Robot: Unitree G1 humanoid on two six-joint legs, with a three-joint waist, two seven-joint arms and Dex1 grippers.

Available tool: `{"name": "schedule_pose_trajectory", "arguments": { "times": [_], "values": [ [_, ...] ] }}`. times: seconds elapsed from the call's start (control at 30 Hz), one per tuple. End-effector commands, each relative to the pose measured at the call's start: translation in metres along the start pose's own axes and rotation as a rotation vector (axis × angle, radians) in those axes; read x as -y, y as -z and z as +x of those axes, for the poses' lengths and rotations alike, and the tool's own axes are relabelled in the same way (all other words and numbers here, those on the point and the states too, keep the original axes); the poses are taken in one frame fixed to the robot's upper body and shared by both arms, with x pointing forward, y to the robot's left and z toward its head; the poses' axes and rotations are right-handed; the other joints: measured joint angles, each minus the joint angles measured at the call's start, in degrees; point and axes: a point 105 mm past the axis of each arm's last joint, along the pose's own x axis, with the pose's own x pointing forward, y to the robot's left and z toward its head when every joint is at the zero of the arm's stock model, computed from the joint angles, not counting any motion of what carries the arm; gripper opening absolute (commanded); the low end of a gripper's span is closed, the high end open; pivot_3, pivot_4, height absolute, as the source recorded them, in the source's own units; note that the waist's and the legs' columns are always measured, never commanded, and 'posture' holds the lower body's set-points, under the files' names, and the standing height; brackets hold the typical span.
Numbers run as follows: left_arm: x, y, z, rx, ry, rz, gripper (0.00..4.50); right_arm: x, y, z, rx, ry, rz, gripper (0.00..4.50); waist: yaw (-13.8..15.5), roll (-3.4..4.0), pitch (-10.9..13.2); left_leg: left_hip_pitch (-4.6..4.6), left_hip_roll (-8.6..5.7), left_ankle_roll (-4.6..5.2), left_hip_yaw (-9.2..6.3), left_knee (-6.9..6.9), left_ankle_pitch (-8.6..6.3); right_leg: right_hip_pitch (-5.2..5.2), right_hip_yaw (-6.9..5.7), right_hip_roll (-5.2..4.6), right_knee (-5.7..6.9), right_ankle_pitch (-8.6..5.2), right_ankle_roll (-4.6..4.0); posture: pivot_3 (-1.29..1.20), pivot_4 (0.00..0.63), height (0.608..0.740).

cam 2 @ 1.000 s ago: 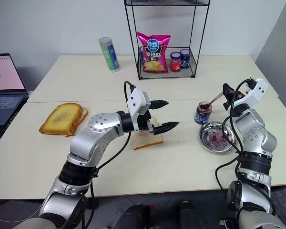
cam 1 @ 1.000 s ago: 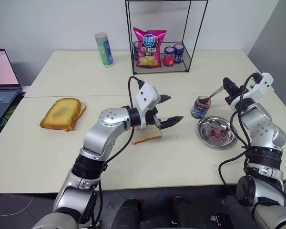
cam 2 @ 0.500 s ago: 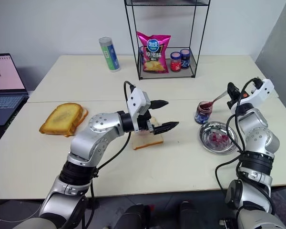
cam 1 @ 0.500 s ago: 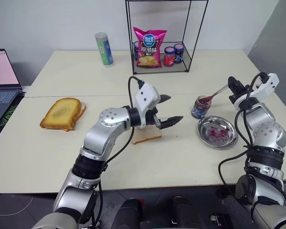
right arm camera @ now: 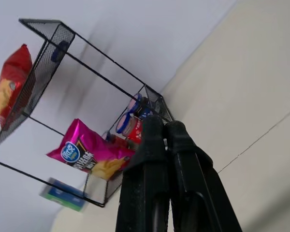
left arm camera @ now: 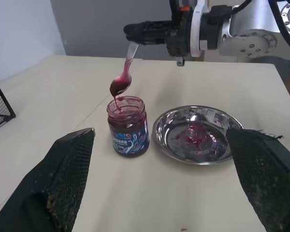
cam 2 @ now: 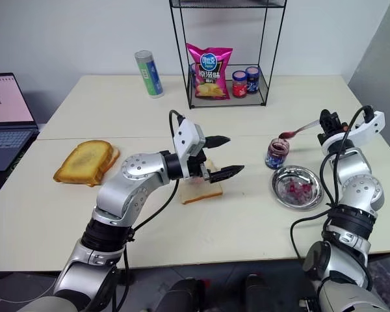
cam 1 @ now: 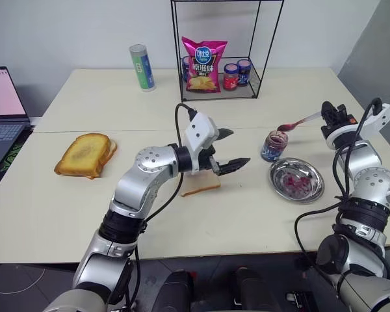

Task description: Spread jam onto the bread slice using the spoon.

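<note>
1. Nearest on the tabletop point(cam 1: 65, 214): pale bread slice point(cam 1: 201, 187), lying flat, partly hidden under the left end effector point(cam 1: 229, 149), whose fingers are spread wide and empty above it. Soft, light and easily torn; likely to slide under a dragged spoon, so best steadied at a crust edge.
2. Further right: round steel dish point(cam 1: 296, 180) smeared with jam, just beside the open jam jar point(left arm camera: 128, 125).
3. Above the jar: spoon point(left arm camera: 124, 76), thin, rigid, slick clear plastic, pinched at the handle end by the right end effector point(cam 1: 327, 116), fingers pressed together on it. Bowl loaded with glossy jam point(left arm camera: 119, 88), sticky and dripping; best kept level in transit.
4. Farthest: wire rack point(cam 1: 260, 49) holding a crisp bag.
</note>
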Motion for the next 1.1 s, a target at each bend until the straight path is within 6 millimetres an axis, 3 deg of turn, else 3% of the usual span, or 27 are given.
{"name": "schedule_pose_trajectory", "arguments": {
  "times": [0.03,0.33,0.53,0.73,0.9,1.1],
  "values": [
    [0.001,-0.016,0.0,0.055,0.02,0.033,4.5,-0.021,-0.016,-0.004,0.05,-0.077,0.05,0.03,0.0,0.0,0.0,0.0,0.0,0.0,0.01,0.0,0.0,0.0,0.01,0.0,-0.01,0.0,0.0,0.0,0.15,0.74],
    [-0.001,-0.017,-0.002,0.058,0.023,0.038,4.5,-0.041,-0.015,-0.009,0.034,-0.143,0.079,0.03,0.0,0.01,0.0,0.0,0.0,0.0,0.0,-0.01,0.0,0.0,0.0,0.0,0.0,0.0,0.0,0.0,0.15,0.74],
    [-0.013,-0.019,-0.018,0.063,-0.044,0.028,4.5,-0.084,-0.001,-0.01,-0.025,-0.262,0.0,0.03,-0.3,0.01,0.0,0.0,0.01,0.0,0.01,-0.02,0.0,-0.03,0.01,0.01,0.0,0.0,0.0,0.0,0.15,0.74],
    [-0.011,-0.003,-0.065,-0.014,-0.129,-0.019,4.5,-0.133,0.049,-0.016,-0.166,-0.41,-0.085,0.03,-1.6,0.03,0.0,0.01,0.05,0.01,-0.01,-0.08,0.0,-0.07,0.22,0.01,0.02,0.0,0.0,0.0,0.15,0.74],
    [0.005,0.027,-0.119,-0.158,-0.253,-0.08,4.5,-0.148,0.105,-0.028,-0.314,-0.501,-0.192,0.03,-1.8,0.04,0.0,0.02,0.1,0.01,0.01,-0.11,-0.01,-0.11,0.33,-0.04,0.0,-0.01,-0.01,0.0,0.15,0.74],
    [0.02,0.031,-0.144,-0.186,-0.389,-0.142,4.5,-0.151,0.149,-0.038,-0.404,-0.59,-0.331,0.03,-0.7,0.04,0.0,-0.01,0.08,0.01,-0.06,0.01,-0.01,-0.03,0.21,-0.09,-0.1,-0.01,-0.01,0.0,0.15,0.74]
  ]
}}
